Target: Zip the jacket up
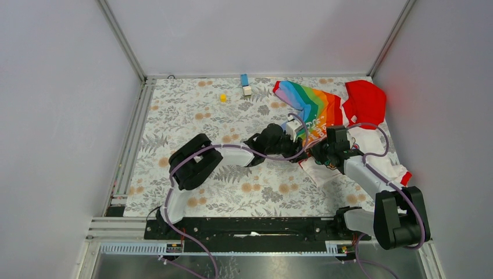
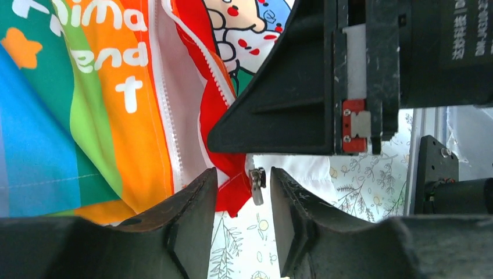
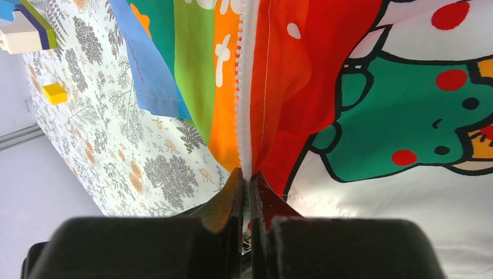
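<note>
The jacket (image 1: 325, 110) lies at the back right of the table, rainbow panel up, red hood (image 1: 367, 100) at the far right. My left gripper (image 1: 295, 136) is at the jacket's lower front edge. In the left wrist view the left gripper (image 2: 243, 192) is open, and the metal zipper slider (image 2: 256, 185) hangs between its fingers (image 2: 195, 212), touching neither. My right gripper (image 1: 317, 153) is just right of it. In the right wrist view the right gripper (image 3: 249, 183) is shut on the white zipper tape (image 3: 245, 104) at the jacket's bottom edge.
A small yellow block (image 1: 222, 97) and a blue-and-white block (image 1: 246, 85) lie on the floral tablecloth (image 1: 192, 122) near the back edge. Both show in the right wrist view, the yellow block (image 3: 55, 93) and the blue-and-white block (image 3: 23, 35). Grey walls enclose the table.
</note>
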You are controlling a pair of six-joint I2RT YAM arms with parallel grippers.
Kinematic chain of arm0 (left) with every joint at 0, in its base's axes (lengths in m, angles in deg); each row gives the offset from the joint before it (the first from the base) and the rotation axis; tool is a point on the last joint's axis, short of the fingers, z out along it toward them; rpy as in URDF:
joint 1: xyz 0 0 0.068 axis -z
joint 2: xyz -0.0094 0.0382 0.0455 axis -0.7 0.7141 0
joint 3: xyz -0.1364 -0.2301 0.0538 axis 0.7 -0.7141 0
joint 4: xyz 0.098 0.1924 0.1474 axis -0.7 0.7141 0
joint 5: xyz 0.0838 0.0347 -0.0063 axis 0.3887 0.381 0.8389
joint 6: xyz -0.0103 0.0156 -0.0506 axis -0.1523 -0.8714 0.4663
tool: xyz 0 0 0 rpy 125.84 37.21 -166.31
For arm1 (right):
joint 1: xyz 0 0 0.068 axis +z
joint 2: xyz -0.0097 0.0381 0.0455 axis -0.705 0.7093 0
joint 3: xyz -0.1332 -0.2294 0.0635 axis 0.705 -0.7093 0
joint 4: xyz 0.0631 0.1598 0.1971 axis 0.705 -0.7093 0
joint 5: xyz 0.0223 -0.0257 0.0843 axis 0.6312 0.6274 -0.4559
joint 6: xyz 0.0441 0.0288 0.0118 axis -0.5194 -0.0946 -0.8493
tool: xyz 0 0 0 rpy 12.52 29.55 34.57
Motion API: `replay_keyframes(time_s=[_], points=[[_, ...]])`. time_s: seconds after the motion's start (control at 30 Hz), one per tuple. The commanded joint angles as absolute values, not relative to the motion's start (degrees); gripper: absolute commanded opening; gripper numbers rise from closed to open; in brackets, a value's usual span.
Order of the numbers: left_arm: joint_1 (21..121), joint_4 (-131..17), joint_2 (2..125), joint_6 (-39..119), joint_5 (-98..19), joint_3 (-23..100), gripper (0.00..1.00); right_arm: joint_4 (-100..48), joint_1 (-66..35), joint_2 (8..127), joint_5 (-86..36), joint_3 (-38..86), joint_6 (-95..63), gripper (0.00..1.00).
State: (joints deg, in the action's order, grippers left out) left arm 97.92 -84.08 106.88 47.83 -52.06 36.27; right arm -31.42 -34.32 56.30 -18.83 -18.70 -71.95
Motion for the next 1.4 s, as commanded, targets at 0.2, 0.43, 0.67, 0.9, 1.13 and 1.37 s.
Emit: replay_keyframes(time_s=[0.2, 0.43, 0.67, 0.9, 1.13, 1.37], points=[[97.94, -85.46, 109.32, 47.91, -52.36, 41.14, 0.19, -32.85, -34.01, 55.52, -19.48, -16.69, -71.51, 0.00], [97.20, -89.47, 109.17, 49.09, -55.55, 38.83, 0.00, -34.93, -35.47, 56.04, -19.80, -13.63, -60.81, 0.22], [94.34, -98.55, 110.23, 56.32, -62.80, 35.48, 0.00, -18.47, -44.06, 50.47, -35.70, -22.80, -49.37, 0.82], [91.92, -109.66, 112.63, 66.09, -68.54, 32.95, 0.00, 6.33, -51.25, 51.31, -52.62, -35.59, -62.52, 0.91], [91.70, -116.71, 115.63, 73.32, -71.84, 33.40, 0.00, 33.19, -53.26, 60.24, -58.85, -42.77, -75.01, 0.90], [92.06, -119.37, 116.21, 75.32, -72.35, 33.30, 0.00, 35.25, -53.31, 61.03, -57.60, -43.67, -76.28, 0.95]])
